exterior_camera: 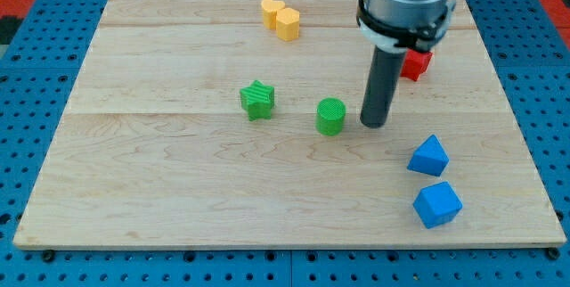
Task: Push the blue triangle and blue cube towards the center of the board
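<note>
My tip [374, 125] is resting on the board [178, 198] a little right of the view's centre. It is a bare rod end with nothing to open or close, and it is holding nothing and touching no block.

The green cylinder [330, 116] is standing just beside the tip on the view's left, with a narrow gap between them. The green star [257, 100] is sitting farther left, well apart from the tip.

The blue triangle [428, 156] is lying down and to the view's right of the tip, near it but clear of it. The blue cube [437, 204] is sitting just below the triangle, close to it, toward the board's bottom right corner. Both are lying off-centre, on the right side of the board.

A red block [415, 63] is showing behind the arm [405, 2], partly hidden by it, so its shape is unclear. Near the view's top, two yellow blocks [288, 24] are sitting together, touching; one is looking hexagonal, while the other one's shape is hard to make out.

No containers are showing; every block is sitting straight on the wooden board, which is lying on a blue pegboard [36, 64].
</note>
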